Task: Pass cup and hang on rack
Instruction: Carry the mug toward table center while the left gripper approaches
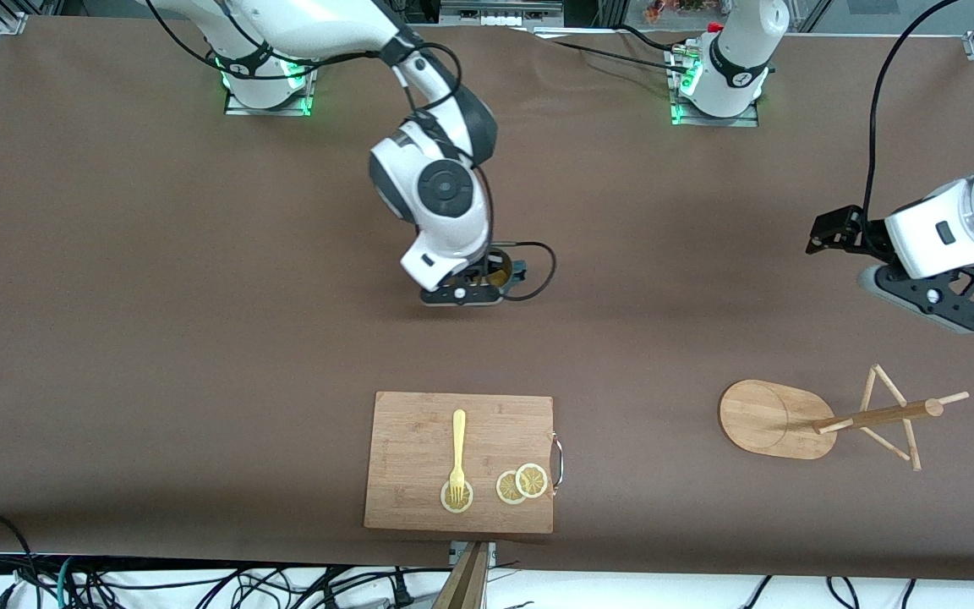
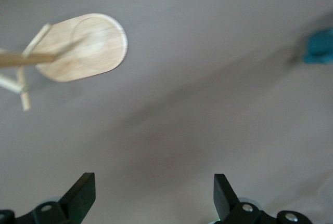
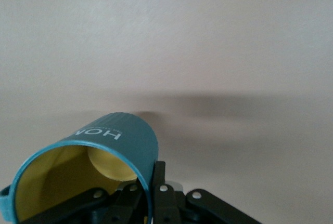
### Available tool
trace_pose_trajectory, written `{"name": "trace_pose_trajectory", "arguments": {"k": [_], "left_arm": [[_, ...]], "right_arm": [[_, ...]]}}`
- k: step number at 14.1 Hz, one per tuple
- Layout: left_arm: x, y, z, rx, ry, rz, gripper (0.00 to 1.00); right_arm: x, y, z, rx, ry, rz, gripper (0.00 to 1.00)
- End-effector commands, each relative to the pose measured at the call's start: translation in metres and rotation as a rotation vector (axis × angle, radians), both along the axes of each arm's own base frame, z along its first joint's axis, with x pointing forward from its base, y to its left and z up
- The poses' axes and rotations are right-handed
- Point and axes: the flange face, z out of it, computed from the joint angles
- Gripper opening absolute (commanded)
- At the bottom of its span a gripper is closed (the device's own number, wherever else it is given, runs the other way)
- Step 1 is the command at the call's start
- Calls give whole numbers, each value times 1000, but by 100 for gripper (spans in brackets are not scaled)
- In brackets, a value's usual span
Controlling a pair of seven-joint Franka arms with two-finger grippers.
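Ribbed teal cup point(image 3: 104, 156) sits clamped by its rim in right claw point(image 1: 474, 283); left claw point(image 2: 151, 195) gapes wide.

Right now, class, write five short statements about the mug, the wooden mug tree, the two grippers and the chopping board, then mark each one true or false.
1. The right gripper grips the cup by its rim. True.
2. The rack already carries the cup. False: its pegs are bare.
3. The left gripper is open and holds nothing. True.
4. The fork lies on the bare table. False: it lies on the cutting board.
5. Three lemon slices lie on the cutting board. True.
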Motion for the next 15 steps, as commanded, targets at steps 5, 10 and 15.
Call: {"name": "trace_pose_trajectory", "arguments": {"k": [5,10,15], "left_arm": [[-31,-24,-55,-349,105,-480,100],[-36,-33,-114,-512,46,-653,100],[-37,-43,-165,-677,-130,-709,100]], "right_arm": [[-21,46,-49,34,-88,-58,0],[-16,46,-14,64,-104,-71,100],[19,-19,108,60,-49,-105,100]]}}
